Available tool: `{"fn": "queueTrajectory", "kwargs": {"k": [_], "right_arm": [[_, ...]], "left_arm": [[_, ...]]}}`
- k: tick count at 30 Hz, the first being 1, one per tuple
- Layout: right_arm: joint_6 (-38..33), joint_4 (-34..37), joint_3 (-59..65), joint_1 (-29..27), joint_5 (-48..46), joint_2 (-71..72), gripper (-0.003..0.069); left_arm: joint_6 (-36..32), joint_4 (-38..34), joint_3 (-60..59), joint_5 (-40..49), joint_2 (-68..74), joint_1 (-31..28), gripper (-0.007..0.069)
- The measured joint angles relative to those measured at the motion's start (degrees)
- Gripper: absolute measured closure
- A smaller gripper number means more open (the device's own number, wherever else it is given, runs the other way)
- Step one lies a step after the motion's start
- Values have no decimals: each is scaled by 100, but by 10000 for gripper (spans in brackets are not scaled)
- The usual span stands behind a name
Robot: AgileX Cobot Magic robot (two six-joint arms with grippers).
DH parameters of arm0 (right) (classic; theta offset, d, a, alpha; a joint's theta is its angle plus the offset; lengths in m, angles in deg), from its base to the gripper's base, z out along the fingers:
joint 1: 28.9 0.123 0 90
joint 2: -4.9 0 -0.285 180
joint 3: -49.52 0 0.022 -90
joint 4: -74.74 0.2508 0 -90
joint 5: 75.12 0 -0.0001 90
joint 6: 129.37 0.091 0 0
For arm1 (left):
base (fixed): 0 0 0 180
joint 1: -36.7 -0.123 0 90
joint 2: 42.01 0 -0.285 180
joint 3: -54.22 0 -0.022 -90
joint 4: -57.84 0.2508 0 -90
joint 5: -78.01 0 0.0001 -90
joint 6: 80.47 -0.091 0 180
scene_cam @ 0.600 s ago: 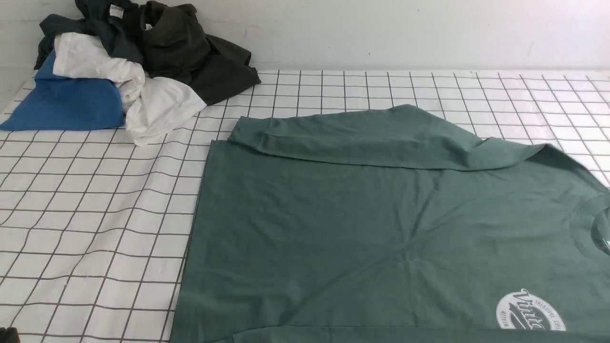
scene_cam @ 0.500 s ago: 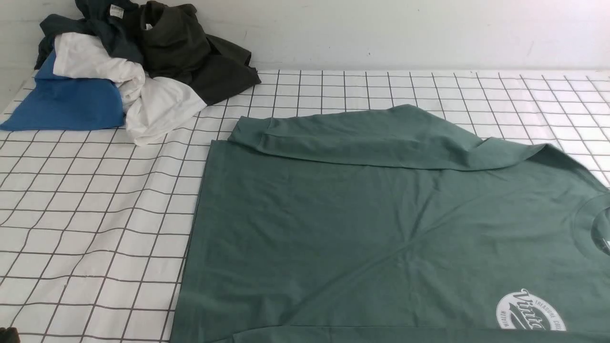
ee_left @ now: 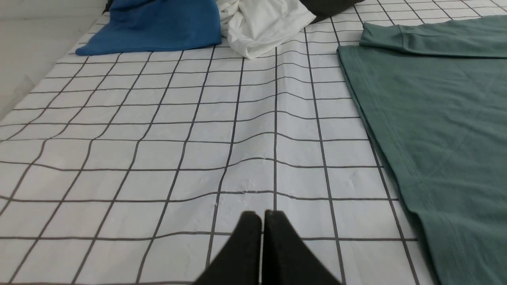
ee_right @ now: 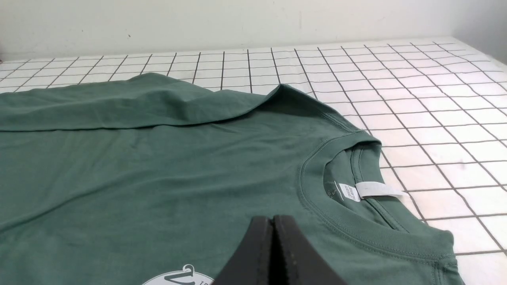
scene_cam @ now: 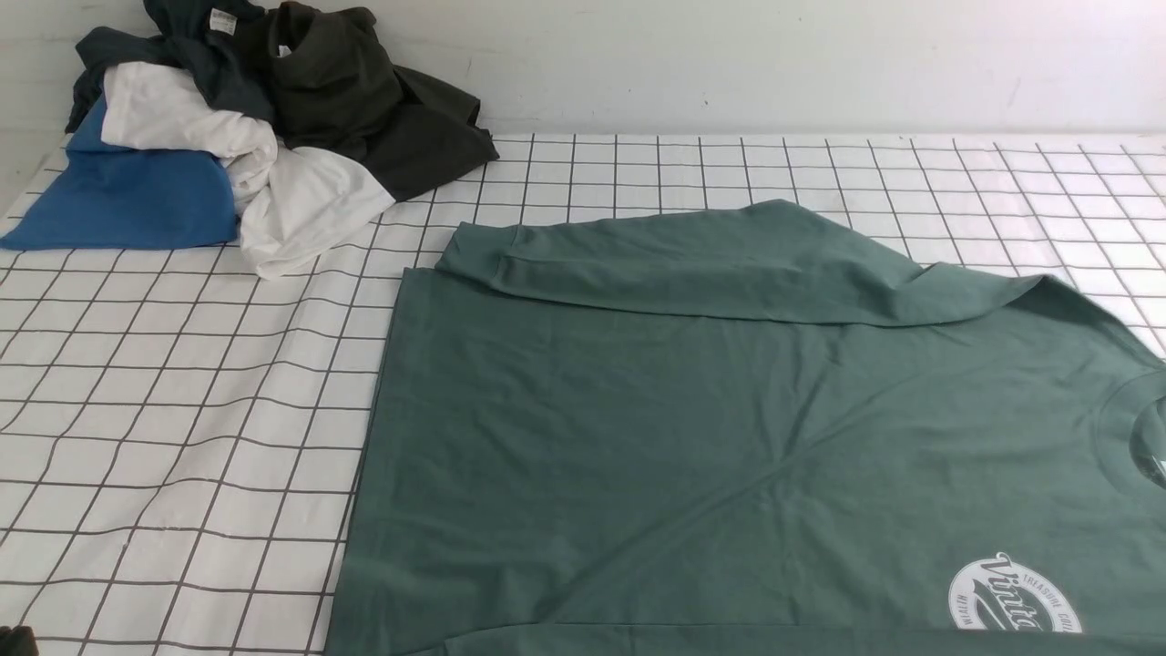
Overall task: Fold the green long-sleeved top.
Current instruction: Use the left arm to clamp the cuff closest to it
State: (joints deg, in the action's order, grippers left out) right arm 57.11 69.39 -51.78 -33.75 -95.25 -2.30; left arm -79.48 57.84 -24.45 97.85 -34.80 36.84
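Front and wrist views, green long-sleeved top (scene_cam: 729,437) on the desk (scene_cam: 182,410). Comparing the front view with the two taken just before, we find no change: the top has the same outline and the same creases, and neither arm has entered that view. We take this as a pause between steps, not progress.

The top lies flat and chest-up on the right half of the desk, its hem toward the robot's left and its ribbed collar (ee_right: 348,190) toward the right. The white oval logo (scene_cam: 1013,597) is at the near edge. Both sleeves are already laid back across the body, so we judge two folds done and the lengthwise folds still to come.

The left end effector (ee_left: 261,221) has its fingers pressed together and holds nothing. It hovers over bare gridded cloth just beside the hem. The right end effector (ee_right: 273,225) is likewise closed and empty, sitting over the chest between logo and collar — it does not touch the fabric.

At the far-left corner, well apart from the top, a blue garment (scene_cam: 118,200), a white garment (scene_cam: 301,210) and a dark garment (scene_cam: 364,100) lie heaped together.
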Motion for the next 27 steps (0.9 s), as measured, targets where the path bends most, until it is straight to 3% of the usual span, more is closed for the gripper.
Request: {"fn": "queueTrajectory", "kwargs": {"k": [27], "right_arm": [[68, 0, 0, 0, 0, 0, 673]], "left_arm": [[0, 0, 0, 0, 0, 0, 631]]}}
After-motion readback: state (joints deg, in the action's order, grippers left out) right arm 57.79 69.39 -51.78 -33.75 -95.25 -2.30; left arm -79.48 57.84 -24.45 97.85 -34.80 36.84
